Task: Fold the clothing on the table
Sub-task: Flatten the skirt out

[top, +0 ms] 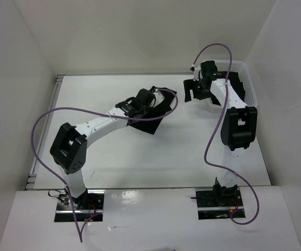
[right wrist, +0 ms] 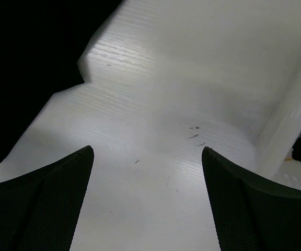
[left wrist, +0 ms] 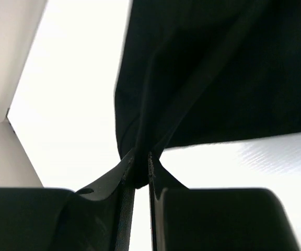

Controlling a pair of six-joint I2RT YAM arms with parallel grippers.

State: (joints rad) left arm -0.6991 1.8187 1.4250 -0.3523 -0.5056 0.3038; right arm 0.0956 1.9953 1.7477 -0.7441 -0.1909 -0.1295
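The black clothing (top: 149, 124) lies bunched in the middle of the white table (top: 140, 157). My left gripper (top: 154, 104) is on top of it. In the left wrist view that gripper (left wrist: 140, 166) is shut on a pinched fold of the clothing (left wrist: 218, 78), and the cloth fans out from the jaws over the table (left wrist: 72, 104). My right gripper (top: 191, 91) hangs open at the back right, beside the basket. In the right wrist view it (right wrist: 148, 150) stands wide open over bare table (right wrist: 155, 94) with nothing between its fingers. Black fabric (right wrist: 25, 63) fills that view's upper left corner.
A white lattice basket (top: 251, 89) stands at the back right corner, its wall (right wrist: 291, 120) close to my right gripper. Something dark lies inside it. White upright walls (top: 14, 78) enclose the table on the left, back and right. Purple cables loop from both arms.
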